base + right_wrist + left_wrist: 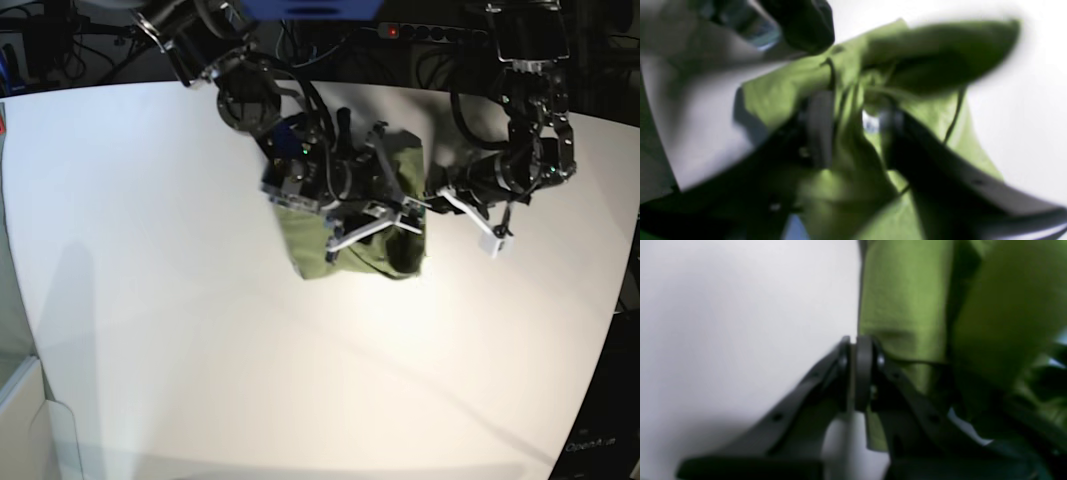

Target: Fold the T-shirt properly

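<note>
Olive-green cloth sits bunched up near the middle of the white surface (150, 300), toward the far side — that's the T-shirt (355, 240), folded into a rumpled block. Over it hangs the right end effector (853, 130), fingers spread with green fabric lying between them; the view is too blurred to say whether anything is actually pinched. On the other side, the left end effector (858, 373) has its fingertips pressed together right at the shirt's edge, just above the bare surface.
</note>
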### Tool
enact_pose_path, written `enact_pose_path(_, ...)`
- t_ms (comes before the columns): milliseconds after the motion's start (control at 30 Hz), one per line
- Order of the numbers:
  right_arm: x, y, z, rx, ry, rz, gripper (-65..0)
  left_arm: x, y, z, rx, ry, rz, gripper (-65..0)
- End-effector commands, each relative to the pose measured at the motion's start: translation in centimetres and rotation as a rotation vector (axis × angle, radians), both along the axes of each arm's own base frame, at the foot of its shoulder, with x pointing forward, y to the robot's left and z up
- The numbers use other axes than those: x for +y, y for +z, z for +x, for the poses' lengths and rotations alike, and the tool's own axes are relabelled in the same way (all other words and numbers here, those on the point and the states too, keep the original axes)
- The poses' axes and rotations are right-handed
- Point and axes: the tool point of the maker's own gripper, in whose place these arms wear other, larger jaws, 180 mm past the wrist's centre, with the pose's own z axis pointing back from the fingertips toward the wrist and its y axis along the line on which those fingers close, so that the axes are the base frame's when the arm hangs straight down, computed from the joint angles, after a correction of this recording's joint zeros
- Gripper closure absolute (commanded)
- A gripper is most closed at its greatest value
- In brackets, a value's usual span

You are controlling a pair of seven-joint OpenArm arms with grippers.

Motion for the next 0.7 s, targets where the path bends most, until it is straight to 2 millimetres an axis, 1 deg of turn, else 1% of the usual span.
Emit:
enact_pose_path(0,0.9,1.6,0.7,-0.033,0.000,0.046,-29.3,0.3,1.2,1.0,-0.044,0.000,0.000,-2.6)
enact_pose_path(33,0.9,1.6,0.7,-0.033,0.000,0.046,-32.1,0.3,1.1,0.9,-0.042,0.000,0.000,-2.6)
enact_pose_path(100,0.9,1.6,0.7,-0.032,0.000,0.048,-34.5,0.4,1.1,0.9,-0.041,-0.002,0.004,-2.6)
enact_pose_path(200,0.7,1.8,0.7,-0.037,-0.003,0.047,-34.5,1.6,1.2,0.8,-0.043,-0.006,0.031,-2.6)
enact_pose_path(267,0.7,1.9,0.0,-0.032,-0.009,0.061,-34.5,2.1,1.2,0.8,-0.043,-0.007,0.041,-2.6)
enact_pose_path(400,1.1,4.0,-1.3,-0.064,-0.007,0.119,-34.4,4.0,1.5,0.9,-0.049,0.016,0.069,-2.6)
enact_pose_path(467,1.2,4.7,-1.6,-0.075,-0.009,0.135,-34.4,4.9,1.6,0.9,-0.051,0.040,0.074,-2.6)
enact_pose_path(500,0.9,4.8,-1.6,-0.079,-0.014,0.137,-34.2,5.4,1.5,0.6,-0.045,0.052,0.080,-2.6)
enact_pose_path(533,0.7,4.6,-1.5,-0.079,-0.015,0.129,-34.2,6.2,1.4,0.3,-0.038,0.056,0.096,-2.6)
enact_pose_path(600,-0.1,4.1,-1.6,-0.081,-0.013,0.107,-34.2,6.8,1.4,0.0,-0.034,0.055,0.112,-2.6)
enact_pose_path(667,-0.7,3.7,-1.5,-0.082,-0.013,0.087,-34.1,7.0,1.3,-0.1,-0.031,0.054,0.115,-2.6)
